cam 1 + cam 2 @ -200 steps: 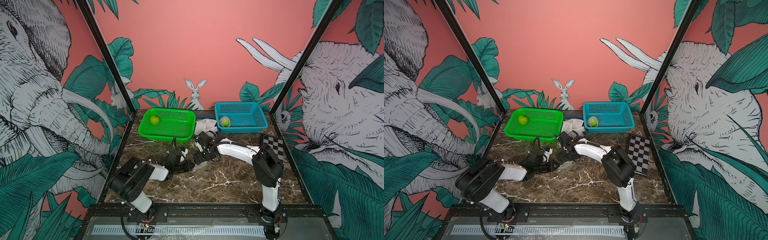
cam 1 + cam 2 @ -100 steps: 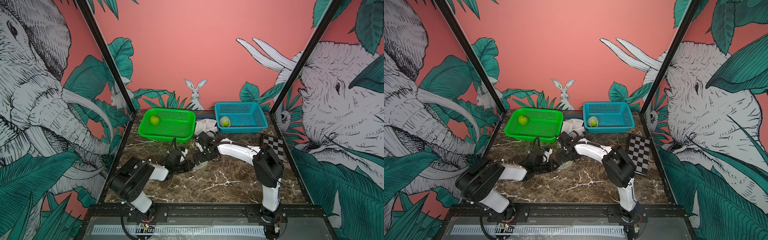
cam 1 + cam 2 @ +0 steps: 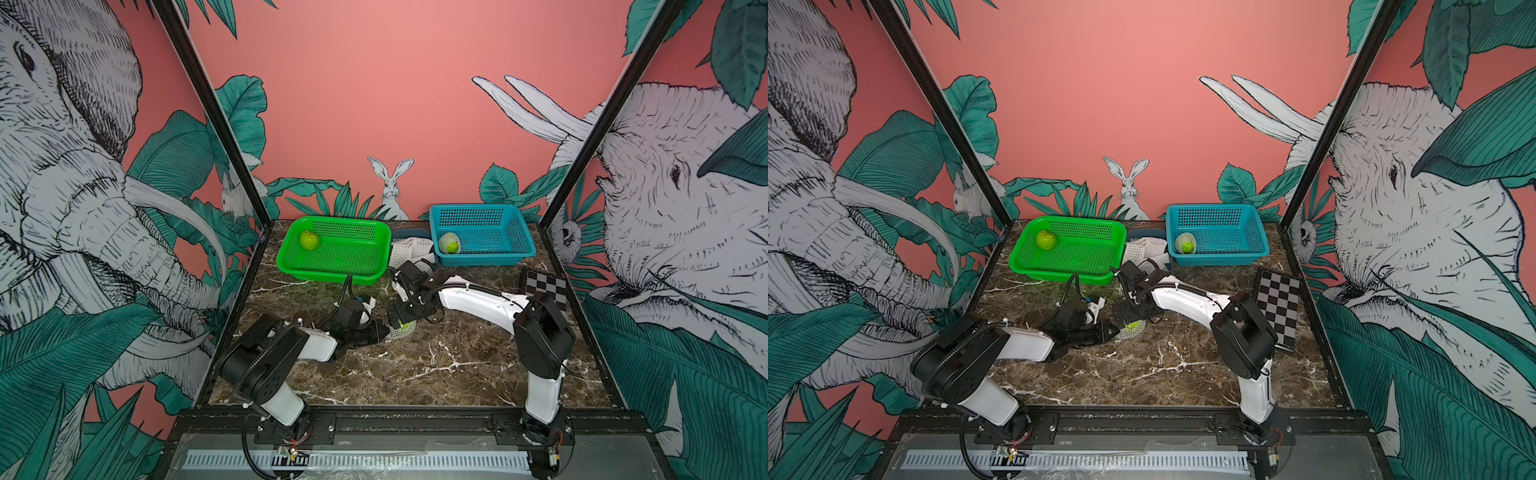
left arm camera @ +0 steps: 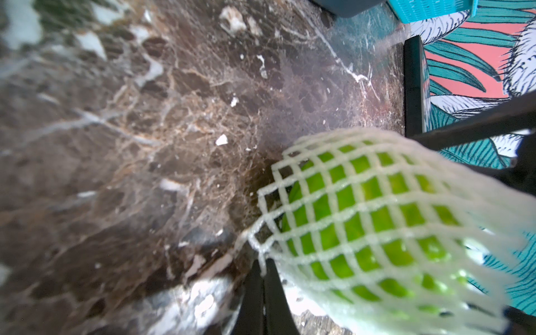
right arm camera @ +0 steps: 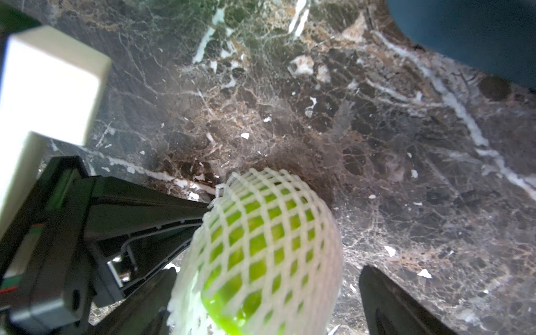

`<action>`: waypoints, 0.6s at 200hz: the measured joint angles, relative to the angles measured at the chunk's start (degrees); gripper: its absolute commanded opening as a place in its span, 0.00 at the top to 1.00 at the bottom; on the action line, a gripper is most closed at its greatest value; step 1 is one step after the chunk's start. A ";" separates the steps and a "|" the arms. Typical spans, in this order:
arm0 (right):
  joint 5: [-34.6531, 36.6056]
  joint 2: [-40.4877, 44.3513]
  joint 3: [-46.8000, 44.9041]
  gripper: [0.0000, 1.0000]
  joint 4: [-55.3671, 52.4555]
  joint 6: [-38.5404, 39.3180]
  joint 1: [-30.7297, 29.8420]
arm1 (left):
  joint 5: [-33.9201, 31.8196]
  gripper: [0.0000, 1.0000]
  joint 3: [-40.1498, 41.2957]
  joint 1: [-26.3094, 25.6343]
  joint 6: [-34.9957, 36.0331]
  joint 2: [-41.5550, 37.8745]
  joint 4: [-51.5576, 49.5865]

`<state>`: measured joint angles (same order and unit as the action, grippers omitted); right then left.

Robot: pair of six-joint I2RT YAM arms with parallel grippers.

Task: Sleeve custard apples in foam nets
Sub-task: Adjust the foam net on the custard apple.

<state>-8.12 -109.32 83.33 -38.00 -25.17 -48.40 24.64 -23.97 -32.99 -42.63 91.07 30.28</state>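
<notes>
A lime-green, bumpy custard apple (image 4: 362, 220) lies mid-bench on the dark marble bench (image 3: 436, 365), sleeved in a white foam mesh net (image 5: 269, 179). The left claw (image 4: 262, 272) reaches in from the left, pressed together on the net's loose edge. The right claw (image 5: 268, 272) is over the fruit with its jaws spread wide, one on either side. Far left, a green perforated plastic basket (image 3: 328, 275) holds a bare custard apple (image 3: 309, 240). Far right, a blue perforated plastic basket (image 3: 486, 258) holds a second netted fruit (image 3: 449, 243). Spare white foam nets (image 3: 409, 249) lie between the baskets.
</notes>
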 measured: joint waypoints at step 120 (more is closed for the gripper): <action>2.99 -1.99 1.20 0.12 -0.46 -0.98 -1.49 | -0.02 1.00 -0.22 -0.35 0.00 0.00 -0.28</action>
<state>-5.13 -111.31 84.53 -38.46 -26.15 -49.89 24.62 -24.18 -33.34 -42.63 91.07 30.00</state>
